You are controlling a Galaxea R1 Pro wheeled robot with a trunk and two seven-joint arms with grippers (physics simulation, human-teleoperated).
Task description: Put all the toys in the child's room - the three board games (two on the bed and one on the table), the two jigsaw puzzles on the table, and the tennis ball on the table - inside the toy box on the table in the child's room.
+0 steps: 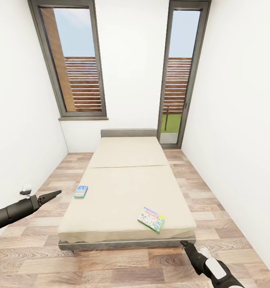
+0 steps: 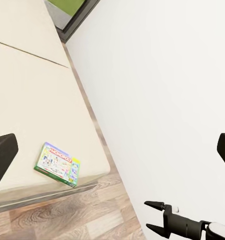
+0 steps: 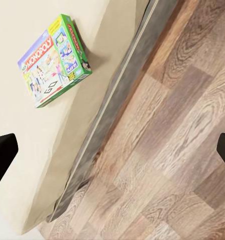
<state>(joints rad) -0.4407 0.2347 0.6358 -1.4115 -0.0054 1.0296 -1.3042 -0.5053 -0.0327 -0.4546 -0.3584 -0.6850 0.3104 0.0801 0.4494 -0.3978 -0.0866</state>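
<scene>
Head view: a bed [image 1: 127, 188] with a beige cover stands lengthwise in a narrow white-walled room, its headboard against the far wall between a tall window [image 1: 73, 60] and a glazed door [image 1: 183, 72]. Two board games lie flat on it. The blue board game [image 1: 81, 191] sits at the bed's left edge, about halfway along the nearer mattress section. The green-edged board game [image 1: 151, 219] lies near the bed's near right corner, turned at an angle to the edges. The left gripper [image 1: 55, 194] hangs over the wood-plank floor [image 1: 111, 268] just beside the bed's left edge, near the blue box, holding nothing; from this angle its fingers look close together, though I cannot tell their spread for certain. The right gripper [image 1: 184, 243] is low by the bed's near right corner, apart from the green-edged box, and its opening cannot be read here.

Left wrist view: the green-edged box [image 2: 57, 164] rests close to the bed's foot edge. Beyond it, over the floor, the right gripper [image 2: 151, 216] shows two dark fingers spread apart with nothing between them.

Right wrist view: the green-edged box [image 3: 54, 60], lettered "Monopoly", lies on the cover near the mattress edge. Dark fingertips [image 3: 2, 157] stand far apart at either side, empty.
</scene>
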